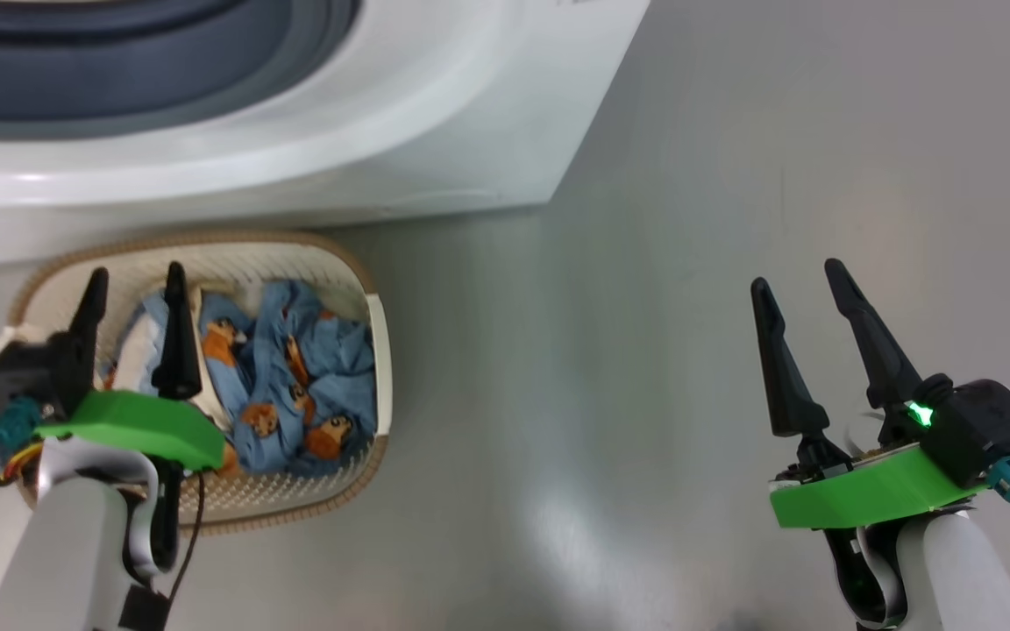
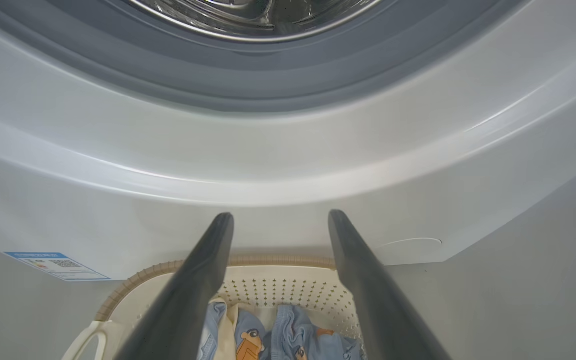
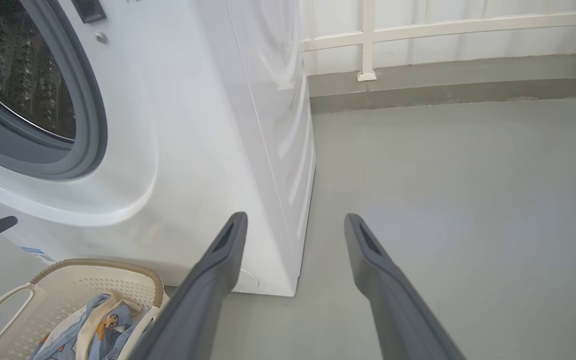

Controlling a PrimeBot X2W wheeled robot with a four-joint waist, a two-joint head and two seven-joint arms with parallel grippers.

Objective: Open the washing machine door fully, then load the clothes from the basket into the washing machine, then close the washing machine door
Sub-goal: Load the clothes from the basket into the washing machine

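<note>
The white washing machine [image 1: 435, 114] stands at the top of the head view, its grey gasket [image 2: 268, 75] and steel drum [image 3: 18, 75] uncovered; the washing machine door is out of view. On the floor in front sits the cream basket [image 1: 207, 263] holding the light blue clothes [image 1: 312, 368] with orange figures. My left gripper [image 1: 137, 279] hovers open over the basket's left part, nothing between its fingers [image 2: 203, 280]. The left wrist view also shows the basket [image 2: 278, 290] and clothes [image 2: 288, 335] below. My right gripper [image 1: 797, 276] stands open and empty over bare floor, right of the machine.
Grey floor [image 3: 468, 200] spreads to the right of the machine. A raised kerb [image 3: 443, 90] and white railing [image 3: 368, 40] run along the far side. A blue label [image 2: 55, 265] and round cap [image 2: 408, 245] sit low on the machine's front.
</note>
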